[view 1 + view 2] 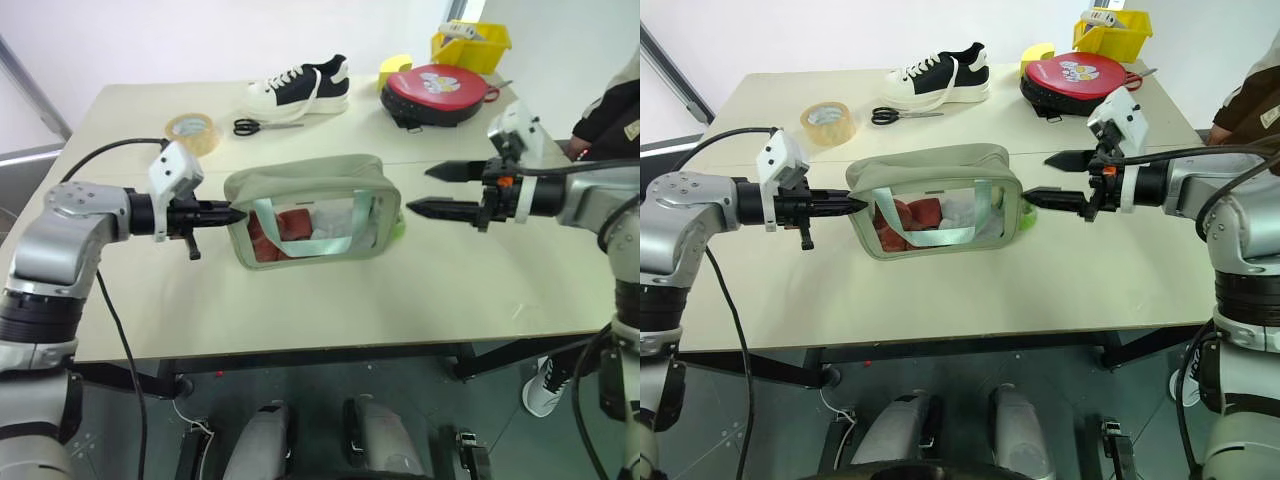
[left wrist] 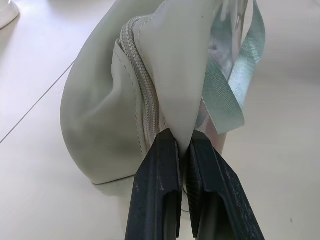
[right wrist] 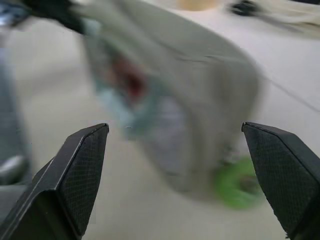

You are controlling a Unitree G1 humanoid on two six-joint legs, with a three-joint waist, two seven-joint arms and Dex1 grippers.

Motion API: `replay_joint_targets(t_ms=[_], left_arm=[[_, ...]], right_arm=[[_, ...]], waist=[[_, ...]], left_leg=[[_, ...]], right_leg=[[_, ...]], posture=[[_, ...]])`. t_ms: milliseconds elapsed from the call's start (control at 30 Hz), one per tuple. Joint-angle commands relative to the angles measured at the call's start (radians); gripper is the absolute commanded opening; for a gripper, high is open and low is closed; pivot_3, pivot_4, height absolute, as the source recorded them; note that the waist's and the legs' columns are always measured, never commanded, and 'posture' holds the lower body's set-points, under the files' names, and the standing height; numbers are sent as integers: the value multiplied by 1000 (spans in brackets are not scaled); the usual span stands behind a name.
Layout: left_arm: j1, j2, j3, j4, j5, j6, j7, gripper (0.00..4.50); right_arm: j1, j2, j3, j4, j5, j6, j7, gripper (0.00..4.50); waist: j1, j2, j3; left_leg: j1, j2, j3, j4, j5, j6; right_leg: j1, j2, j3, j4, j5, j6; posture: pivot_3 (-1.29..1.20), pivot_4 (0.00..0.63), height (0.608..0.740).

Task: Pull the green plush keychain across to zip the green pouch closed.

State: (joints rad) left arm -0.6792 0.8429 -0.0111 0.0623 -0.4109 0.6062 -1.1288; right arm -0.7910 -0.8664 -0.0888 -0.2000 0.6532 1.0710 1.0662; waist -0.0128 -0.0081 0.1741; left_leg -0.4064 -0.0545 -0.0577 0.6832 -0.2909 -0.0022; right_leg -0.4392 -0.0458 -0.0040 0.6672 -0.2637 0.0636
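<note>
Green pouch point(image 1: 305, 205) pinched, L hand point(image 1: 232, 213).

You'll find the green pouch point(image 3: 170, 95) smeared with blur in the right wrist view, and the green plush keychain point(image 3: 239, 184) a fuzzy blob. The person's sleeve point(image 1: 612, 112) is cut off by the picture's edge.

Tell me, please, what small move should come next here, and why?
Probably release the left pincer from the green pouch: the zipper looks closed, the green plush keychain hangs at the far end, and the right pincer is already open and clear.
</note>
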Motion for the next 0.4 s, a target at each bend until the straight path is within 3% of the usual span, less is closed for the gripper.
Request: replay_joint_targets(t_ms=[33, 200, 400], left_arm=[[-39, 31, 79, -13, -67, 63, -18, 2022], [-90, 104, 154, -13, -151, 225, -18, 4436], [-100, 222, 152, 28, -125, 187, -91, 4436]], right_arm=[[-34, 26, -15, -59, 35, 11, -49, 4500], [-26, 29, -8, -67, 18, -19, -88, 4500], [-24, -19, -27, -55, 29, -28, -84, 4500]], waist=[[1, 0, 0], [3, 0, 0], [2, 0, 0]], left_leg=[[0, 0, 0, 0, 0, 0], [-2, 0, 0, 0, 0, 0], [-2, 0, 0, 0, 0, 0]], right_leg=[[0, 0, 0, 0, 0, 0], [-2, -1, 0, -1, 0, 0], [-2, -1, 0, -2, 0, 0]], posture=[[0, 150, 740], [0, 150, 740], [0, 150, 740]])
